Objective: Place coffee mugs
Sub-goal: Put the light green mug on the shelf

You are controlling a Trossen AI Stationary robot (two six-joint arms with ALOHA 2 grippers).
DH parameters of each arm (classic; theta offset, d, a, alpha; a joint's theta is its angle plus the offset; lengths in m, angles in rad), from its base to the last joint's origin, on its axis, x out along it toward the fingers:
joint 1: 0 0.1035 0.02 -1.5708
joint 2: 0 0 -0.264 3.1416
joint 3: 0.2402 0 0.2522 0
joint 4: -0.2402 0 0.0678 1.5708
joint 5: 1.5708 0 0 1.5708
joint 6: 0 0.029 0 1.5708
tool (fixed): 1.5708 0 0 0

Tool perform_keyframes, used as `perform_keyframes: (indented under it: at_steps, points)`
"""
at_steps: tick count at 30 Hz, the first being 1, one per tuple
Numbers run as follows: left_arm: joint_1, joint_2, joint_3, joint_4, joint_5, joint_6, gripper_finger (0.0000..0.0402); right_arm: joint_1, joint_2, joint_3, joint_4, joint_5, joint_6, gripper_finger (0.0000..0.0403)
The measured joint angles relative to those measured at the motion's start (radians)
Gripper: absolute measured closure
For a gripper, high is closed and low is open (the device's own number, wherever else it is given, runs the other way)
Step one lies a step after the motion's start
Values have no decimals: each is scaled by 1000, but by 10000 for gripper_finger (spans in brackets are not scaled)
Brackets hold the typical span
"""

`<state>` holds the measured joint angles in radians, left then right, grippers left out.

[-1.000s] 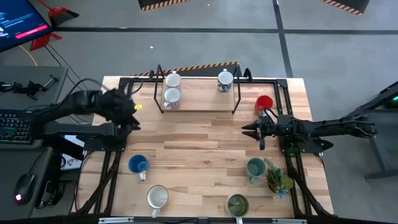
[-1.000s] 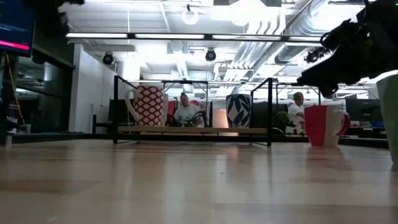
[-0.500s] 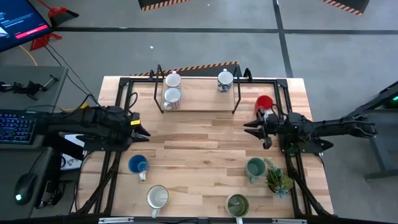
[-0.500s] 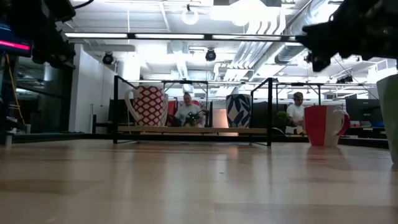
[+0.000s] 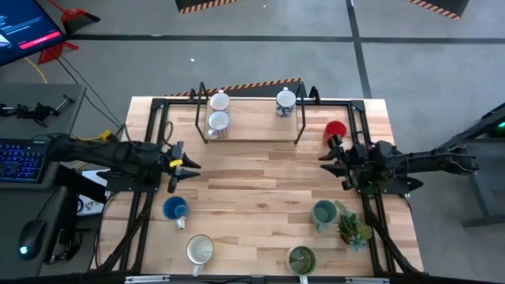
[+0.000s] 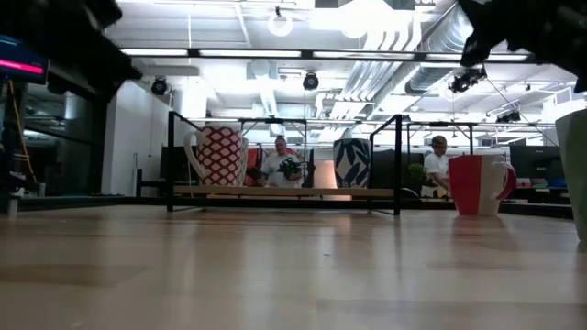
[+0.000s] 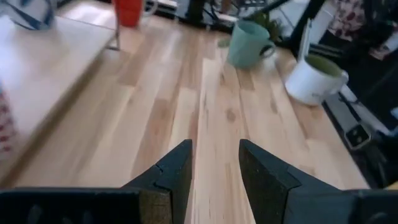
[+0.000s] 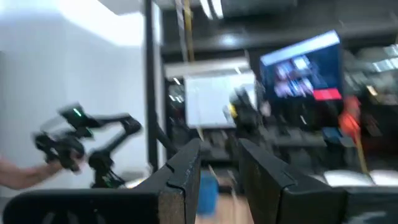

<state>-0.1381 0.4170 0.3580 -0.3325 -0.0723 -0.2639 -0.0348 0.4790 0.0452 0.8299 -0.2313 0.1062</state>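
Note:
Eight mugs show in the high view. A blue mug [image 5: 174,209], a cream mug [image 5: 200,250], an olive mug [image 5: 301,258] and a teal mug [image 5: 323,212] stand on their bases on the near half of the table. The red mug [image 5: 334,130] stands far right. Three white mugs [image 5: 219,101] [image 5: 218,123] [image 5: 286,101] sit on the rack [image 5: 252,130]. My left gripper [image 5: 189,164] [image 7: 214,149] hovers open beyond the blue mug, pointing right. My right gripper [image 5: 326,154] [image 8: 219,146] hovers open near the red mug, pointing left.
A spiky potted plant [image 5: 353,225] stands beside the teal mug at the right edge. Black frame rails [image 5: 154,126] run along the table's left, right and far sides. Bare wood [image 5: 252,181] lies between the two grippers. People sit in the room behind the rack [image 6: 275,160].
My left gripper has swung from the far-left corner toward the near edge and the table's middle, levelling out beyond the blue mug. My right gripper has drawn back toward the right edge and risen. No mug has moved.

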Motion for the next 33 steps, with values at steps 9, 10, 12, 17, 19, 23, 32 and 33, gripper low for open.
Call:
perform_keyframes:
  at_steps: [9,10,12,17,19,23,32,33]
  points:
    - [-29,-19,-122,228,-20,119,280,99,178,237,-120,49,-133,307]
    - [-29,-21,-121,240,-22,148,280,110,219,285,-169,59,-151,307]
    - [-29,-27,-121,241,-39,175,280,124,308,380,-269,75,-184,307]
    - [-28,-27,-121,240,-126,199,280,133,548,603,-435,100,-198,307]
    - [-28,-27,-121,244,-153,212,280,127,634,685,-517,107,-212,307]
    - [-27,-27,-121,272,-158,239,280,127,803,847,-641,107,-207,307]
    - [-26,-27,-121,278,-204,276,280,168,1109,1229,-899,43,-355,307]
    - [-26,-27,-121,278,-204,276,280,169,1137,1270,-932,40,-372,307]
